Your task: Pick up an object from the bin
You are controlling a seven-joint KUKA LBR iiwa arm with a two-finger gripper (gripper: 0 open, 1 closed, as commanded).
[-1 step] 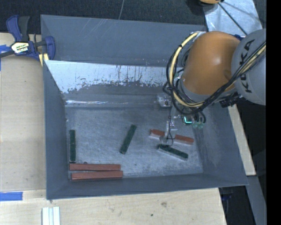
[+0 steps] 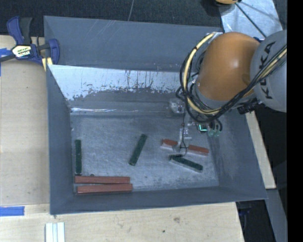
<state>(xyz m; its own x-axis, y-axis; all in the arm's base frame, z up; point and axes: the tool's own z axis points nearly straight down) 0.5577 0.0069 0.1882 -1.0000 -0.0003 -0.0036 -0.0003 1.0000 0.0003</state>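
Camera view, right of centre: red-brown stick [image 2: 197,149] flat on the floor of the bin [image 2: 58,135], long axis running nearly left to right across the frame, dipping a little toward the lower right. Directly over its middle, pincer [image 2: 183,146], hanging down from the orange cover [image 2: 227,67] at upper right. Open or closed: cannot tell, too thin against the stick; nothing visibly gripped.

Just below in the frame, dark green stick [image 2: 188,163], nearly parallel and close beside, perhaps touching near its left end. Judged need for the coming move: closing across the red-brown stick's short width, along the frame's up-down line, while keeping clear of that green neighbour.

Farther out, well apart: tilted green stick [image 2: 138,149] at centre, third green stick [image 2: 78,156] lying up-down at left, red-brown pair [image 2: 103,179] side by side at lower left.
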